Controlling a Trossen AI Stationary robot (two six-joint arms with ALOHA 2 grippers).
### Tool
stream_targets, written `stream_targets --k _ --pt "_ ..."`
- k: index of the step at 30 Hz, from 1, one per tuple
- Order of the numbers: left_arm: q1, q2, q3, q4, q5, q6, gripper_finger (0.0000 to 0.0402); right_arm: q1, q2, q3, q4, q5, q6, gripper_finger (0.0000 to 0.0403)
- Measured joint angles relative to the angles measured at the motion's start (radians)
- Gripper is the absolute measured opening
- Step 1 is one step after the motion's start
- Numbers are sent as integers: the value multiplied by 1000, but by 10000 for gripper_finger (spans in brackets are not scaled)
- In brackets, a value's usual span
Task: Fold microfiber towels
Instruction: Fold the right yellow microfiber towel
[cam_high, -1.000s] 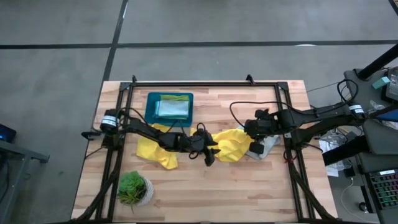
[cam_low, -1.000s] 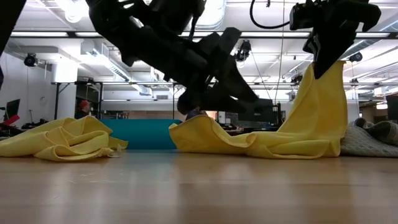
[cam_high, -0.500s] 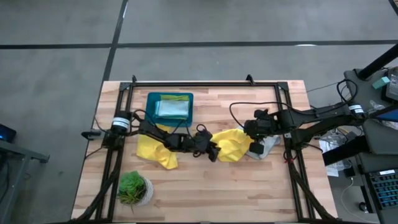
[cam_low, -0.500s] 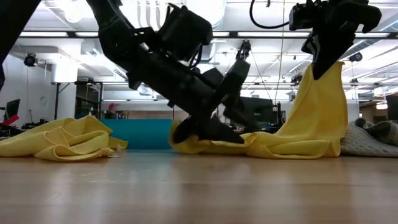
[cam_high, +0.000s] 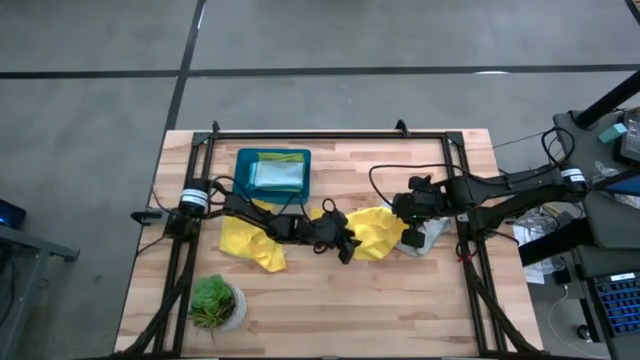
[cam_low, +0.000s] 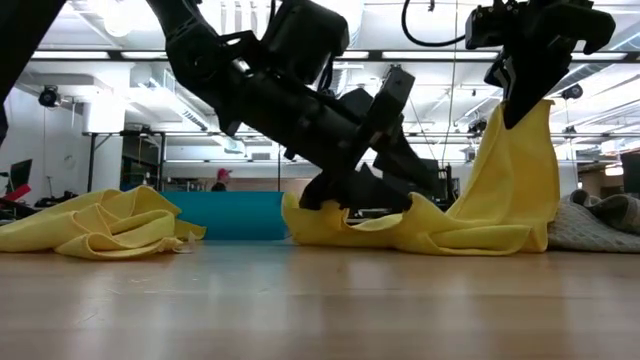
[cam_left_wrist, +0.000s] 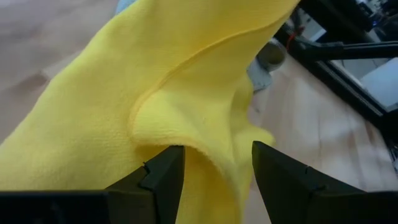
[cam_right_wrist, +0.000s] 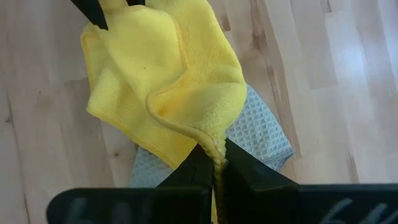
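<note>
**Colours on the table**

Two bright yellow towels: one (cam_high: 375, 232) mid-table, one (cam_high: 245, 243) nearer the left edge. A pale grey towel (cam_right_wrist: 264, 134) shows a waffle weave. The tray (cam_high: 242, 172) is teal, the plant (cam_high: 212, 300) green, the table (cam_high: 330, 310) light wood planks, both arms dark.

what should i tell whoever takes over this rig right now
Right hand: shut on a corner of the yellow towel, held up off the table.
Left hand: open, fingers either side of that towel's opposite edge, not gripping.
Second yellow towel lies crumpled, grey towel under the lifted one.
Teal tray holds folded cloths.
Left: fold these three.
</note>
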Motion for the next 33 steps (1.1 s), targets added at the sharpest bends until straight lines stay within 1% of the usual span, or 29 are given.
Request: stream_targets --k 6,9,11,13,15,17,19,20,21,23,26,28,31,33 --pt "6 1 2 18 -2 10 171 0 0 0 0 0 0 8" --pt "12 23 4 32 -3 10 168 0 0 0 2 0 0 8" --pt "13 56 18 38 -6 13 158 0 0 0 3 0 0 8" --pt "12 80 30 45 -5 32 140 0 0 0 4 0 0 8" --pt "12 90 50 50 -5 49 114 0 0 0 3 0 1 8" --pt "11 83 56 55 -7 93 81 0 0 0 1 0 1 8" --pt "11 75 60 54 -11 155 38 0 0 0 1 0 1 8" --pt "9 61 57 42 -11 182 20 0 0 0 2 0 0 8" --pt "10 49 53 33 -12 205 11 0 0 0 2 0 -5 8" --pt "10 9 48 28 -12 267 7 6 -5 0 3 0 -14 8" --pt "8 -88 39 -52 -13 373 1 16 -21 22 -7 0 -25 8" --pt "3 -174 33 -167 -14 451 1 23 -32 51 -10 -2 -31 8" --pt "-6 -301 33 -319 -16 545 0 28 -62 99 -10 -35 -71 8" --pt "-10 -382 33 -392 -29 598 0 29 -84 135 1 -49 -106 8"
